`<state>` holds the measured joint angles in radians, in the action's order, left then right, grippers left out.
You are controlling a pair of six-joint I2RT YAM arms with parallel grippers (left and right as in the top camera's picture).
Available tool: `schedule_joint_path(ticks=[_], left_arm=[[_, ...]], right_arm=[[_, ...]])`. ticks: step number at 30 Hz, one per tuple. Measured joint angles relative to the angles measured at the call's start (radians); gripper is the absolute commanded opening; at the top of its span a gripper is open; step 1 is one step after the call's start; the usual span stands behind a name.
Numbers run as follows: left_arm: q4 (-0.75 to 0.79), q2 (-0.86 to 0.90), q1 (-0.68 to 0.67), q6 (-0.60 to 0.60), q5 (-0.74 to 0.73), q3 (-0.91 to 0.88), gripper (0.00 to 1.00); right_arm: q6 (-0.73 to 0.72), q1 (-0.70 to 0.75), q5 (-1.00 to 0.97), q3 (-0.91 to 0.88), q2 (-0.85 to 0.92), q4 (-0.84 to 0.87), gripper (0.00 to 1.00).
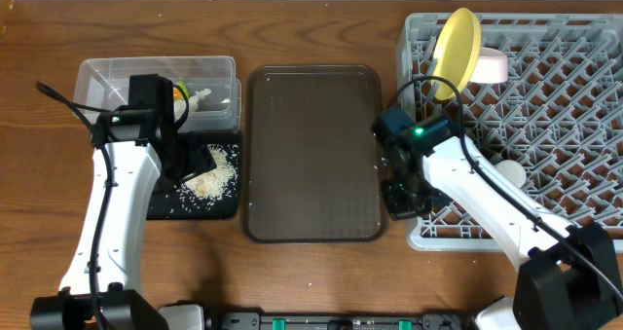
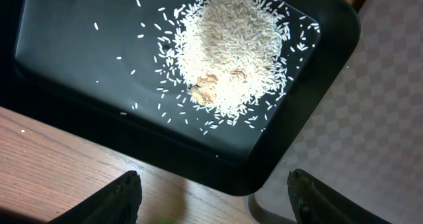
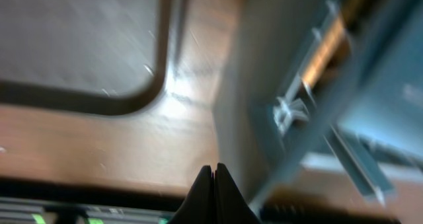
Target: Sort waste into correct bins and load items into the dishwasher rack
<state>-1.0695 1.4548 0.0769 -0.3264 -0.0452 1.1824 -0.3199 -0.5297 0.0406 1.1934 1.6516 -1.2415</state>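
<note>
1. The rice heap [image 2: 231, 45] lies in the right part of the black tray [image 2: 66, 59]. Stray grains are scattered round it and a few brownish bits sit at its near edge. The tray rests on the worktop [image 1: 311, 18] at the left, just beside the near side of the clear tub [image 1: 97, 77].
2. The left claw [image 2: 213, 187] hovers above the tray's near rim with its fingers spread wide and nothing between them.
3. The rice looks light, loose and granular, so a pinch would probably spill most of it. If it must move, I judge it best to take the stiff, shallow tray by its rim and keep it level.
4. The tub holds a small orange-and-green thing, probably the snack wrapper [image 1: 179, 91]. It should be very light, crinkly and springy, so a raised fold is the place to nip it.
5. The right claw [image 3: 213, 178] is pinched shut, with nothing seen between its tips. It is low by the near left corner of the dishwasher rack [image 1: 565, 116], next to the brown serving tray [image 1: 311, 155]; its wrist view is blurred.
6. The yellow plate [image 1: 456, 40] stands on edge at the rack's far left. It is stiff and smooth, and likely breakable, so grip it by the rim.
</note>
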Motion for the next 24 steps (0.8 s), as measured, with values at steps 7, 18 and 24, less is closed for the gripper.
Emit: schedule_joint_path(ticks=[7, 18, 24], left_arm=[[0.000, 0.000, 0.000, 0.000, 0.000, 0.000, 0.75], [0.104, 0.000, -0.066, 0.078, -0.078, 0.000, 0.82], [0.055, 0.000, -0.167, 0.174, -0.136, 0.000, 0.82]], right_arm=[[0.010, 0.045, 0.085, -0.003, -0.089, 0.207, 0.15], [0.074, 0.333, 0.128, -0.002, -0.214, 0.425, 0.83], [0.132, 0.446, 0.209, -0.002, -0.214, 0.388, 0.99]])
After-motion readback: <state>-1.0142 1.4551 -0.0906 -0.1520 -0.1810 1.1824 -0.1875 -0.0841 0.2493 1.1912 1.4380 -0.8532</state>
